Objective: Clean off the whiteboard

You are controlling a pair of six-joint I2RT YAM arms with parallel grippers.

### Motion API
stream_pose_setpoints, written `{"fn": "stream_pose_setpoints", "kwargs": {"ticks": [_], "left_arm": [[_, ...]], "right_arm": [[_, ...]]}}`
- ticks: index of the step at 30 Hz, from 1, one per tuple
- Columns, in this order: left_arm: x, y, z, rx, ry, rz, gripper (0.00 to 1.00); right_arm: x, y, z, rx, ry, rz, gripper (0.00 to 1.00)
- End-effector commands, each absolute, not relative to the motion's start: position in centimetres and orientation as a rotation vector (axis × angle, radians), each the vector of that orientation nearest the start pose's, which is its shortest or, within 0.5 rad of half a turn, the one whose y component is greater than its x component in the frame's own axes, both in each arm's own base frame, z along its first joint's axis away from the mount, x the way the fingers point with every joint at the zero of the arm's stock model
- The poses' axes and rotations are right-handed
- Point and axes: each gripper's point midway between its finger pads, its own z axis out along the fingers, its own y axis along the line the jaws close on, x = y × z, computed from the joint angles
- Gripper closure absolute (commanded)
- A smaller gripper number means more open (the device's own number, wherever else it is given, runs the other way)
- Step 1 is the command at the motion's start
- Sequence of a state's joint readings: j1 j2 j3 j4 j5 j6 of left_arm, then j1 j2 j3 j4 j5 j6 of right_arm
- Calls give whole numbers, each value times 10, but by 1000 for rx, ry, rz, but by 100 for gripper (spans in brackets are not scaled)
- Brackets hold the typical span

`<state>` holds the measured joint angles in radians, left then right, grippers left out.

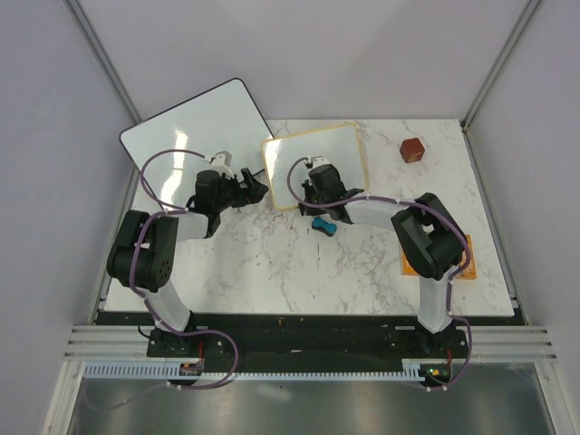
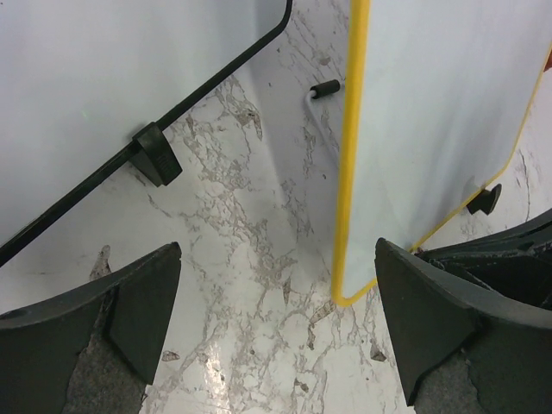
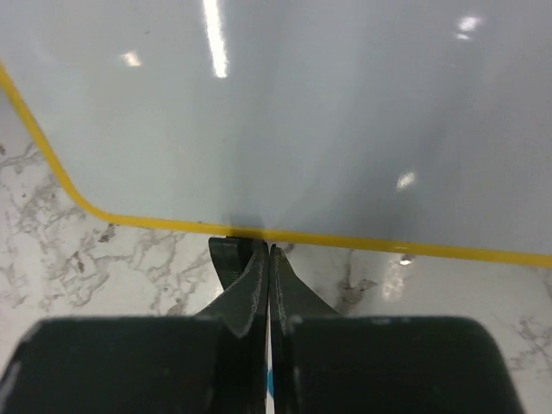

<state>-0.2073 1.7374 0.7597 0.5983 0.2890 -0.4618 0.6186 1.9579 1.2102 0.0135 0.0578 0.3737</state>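
Observation:
The whiteboard (image 1: 317,156) with its tan frame lies at the back middle of the marble table; I see no writing on its white face. My right gripper (image 1: 313,192) is shut and empty at the board's near edge. In the right wrist view its tips (image 3: 266,252) touch the yellow frame (image 3: 362,239), beside a black foot (image 3: 224,257). My left gripper (image 1: 257,188) is open and empty just left of the board's near left corner. In the left wrist view that gripper (image 2: 276,321) hovers over bare marble, with the whiteboard (image 2: 431,129) running up ahead on the right.
A larger frameless white board (image 1: 195,136) with a thin black edge lies at the back left, and it also shows in the left wrist view (image 2: 95,86). A blue eraser (image 1: 324,225) lies under the right wrist. A red-brown block (image 1: 413,149) sits back right. An orange pad (image 1: 460,263) lies by the right arm.

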Motion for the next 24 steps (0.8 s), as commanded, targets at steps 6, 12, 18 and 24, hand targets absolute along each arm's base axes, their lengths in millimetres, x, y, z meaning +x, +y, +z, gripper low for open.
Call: {"fn": "stream_pose_setpoints", "kwargs": {"ticks": [6, 12, 18, 24], "left_arm": [[443, -156, 94, -33, 1965, -651, 1], [445, -154, 98, -57, 1959, -645, 1], [445, -154, 99, -62, 1954, -643, 1], [443, -151, 106, -59, 1930, -626, 1]], "right_arm": [[393, 310, 49, -270, 2317, 507, 100], [356, 289, 66, -267, 2302, 516, 100], [295, 289, 85, -382, 2222, 493, 40], [286, 259, 104, -272, 2130, 440, 11]]}}
